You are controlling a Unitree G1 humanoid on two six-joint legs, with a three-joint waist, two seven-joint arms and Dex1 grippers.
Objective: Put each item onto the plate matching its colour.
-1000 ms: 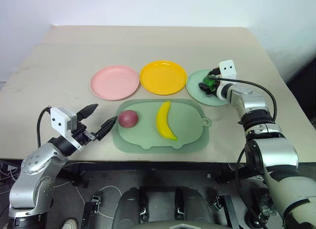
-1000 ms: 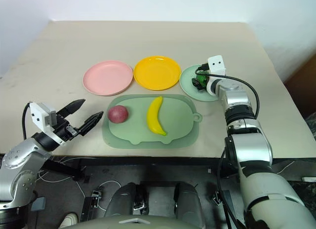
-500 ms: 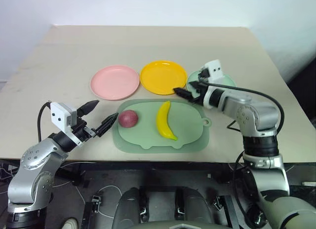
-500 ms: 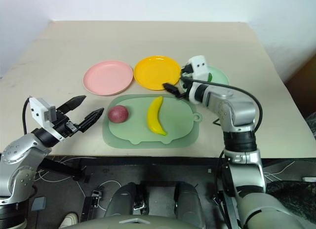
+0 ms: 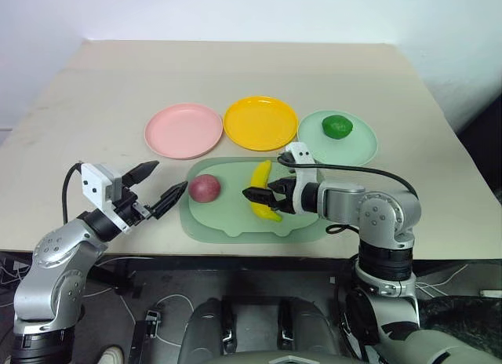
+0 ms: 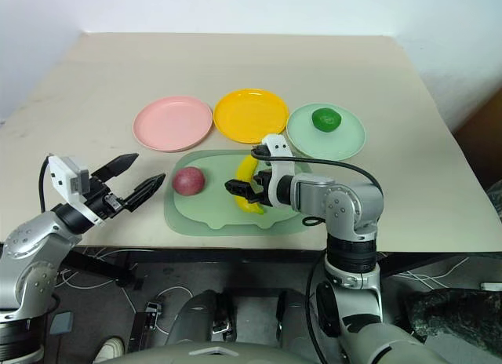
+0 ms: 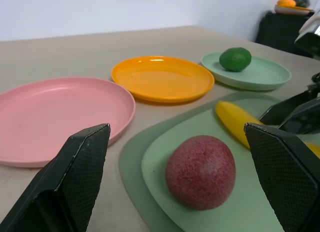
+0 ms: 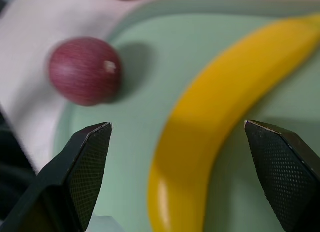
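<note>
On the beige table [image 5: 235,66], the round lime [image 5: 337,126] sits in the mint plate [image 5: 362,148]; pink plate [image 5: 183,130] and yellow plate [image 5: 260,122] are bare. Curved banana [image 5: 262,176] and round red fruit [image 5: 203,188] lie on the smooth green mat [image 5: 227,215]. Left gripper [image 5: 157,183] and right gripper [image 5: 255,196] gape wide, holding nothing.

Bright, even light, soft shadows; right wrist view blurred close up.

A beige table [image 5: 235,74] carries 1 pale green mat [image 5: 306,191]. The mat lies near its 6 o'clock edge.
</note>
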